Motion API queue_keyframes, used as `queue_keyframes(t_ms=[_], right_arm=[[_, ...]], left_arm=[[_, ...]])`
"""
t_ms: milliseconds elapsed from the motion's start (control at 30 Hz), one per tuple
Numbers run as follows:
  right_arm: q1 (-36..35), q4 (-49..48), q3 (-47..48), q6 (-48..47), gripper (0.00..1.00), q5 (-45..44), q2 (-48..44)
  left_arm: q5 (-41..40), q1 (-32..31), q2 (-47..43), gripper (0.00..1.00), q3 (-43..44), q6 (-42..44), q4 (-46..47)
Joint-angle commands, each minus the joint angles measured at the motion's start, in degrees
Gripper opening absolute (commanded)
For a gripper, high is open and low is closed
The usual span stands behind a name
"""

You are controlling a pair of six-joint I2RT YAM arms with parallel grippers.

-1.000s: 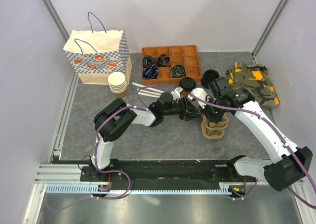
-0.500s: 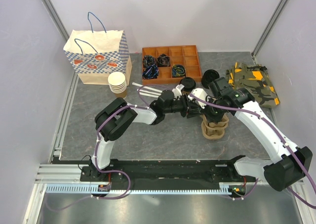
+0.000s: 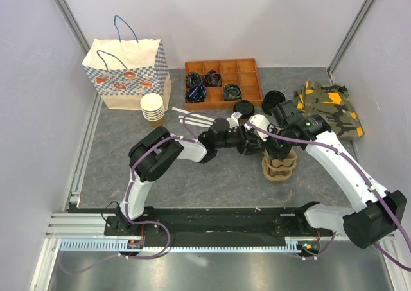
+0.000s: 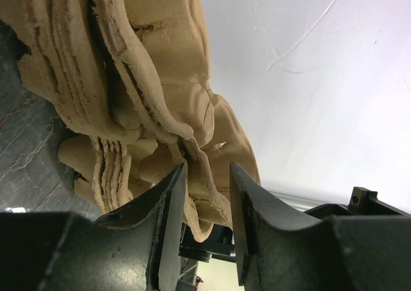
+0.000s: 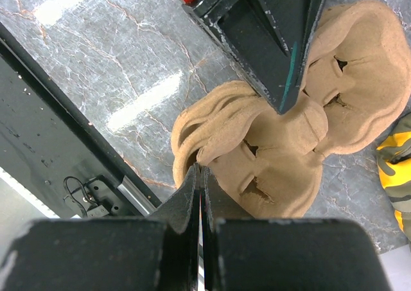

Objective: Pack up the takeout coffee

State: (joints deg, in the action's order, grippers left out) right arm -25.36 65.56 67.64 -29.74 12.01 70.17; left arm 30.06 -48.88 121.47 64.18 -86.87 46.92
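Left gripper (image 4: 207, 175) sits half closed, jaws open around the rim of the carrier stack (image 4: 148, 79); doesn't look like a grip yet to me. Right gripper (image 5: 200, 170) is fully closed, holding the top carrier by its rim. Coffee cup (image 3: 244, 107) stands upright on the table (image 3: 212, 182), black lid on, just in front of the wooden tray (image 3: 221, 82), apart from both grippers. From my left gripper it lies toward the far side and slightly left. Its long axis is vertical, so I judge a side approach works. Left arm is nearer, though busy with the carriers. Second black lid (image 3: 273, 99) sits just right of the cup; can't tell if a cup is under it.
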Motion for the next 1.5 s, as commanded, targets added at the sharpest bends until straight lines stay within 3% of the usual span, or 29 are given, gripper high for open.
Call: queue_keyframes(t_ms=[0,800,1467], right_arm=[[0.0,-0.5,0.7,0.1,0.0,2.3,-1.1],[-0.1,1.4,-1.0,-2.6,0.0,4.6,-3.2],[0.0,2.8,-3.7,-5.2,0.0,5.2,-5.0]], left_arm=[[-1.7,-0.2,1.3,0.41,2.5,-1.6,3.0],[-2.1,2.2,4.7,0.4,4.7,0.3,-0.8],[-2.1,3.7,5.4,0.26,7.0,0.0,-2.0]])
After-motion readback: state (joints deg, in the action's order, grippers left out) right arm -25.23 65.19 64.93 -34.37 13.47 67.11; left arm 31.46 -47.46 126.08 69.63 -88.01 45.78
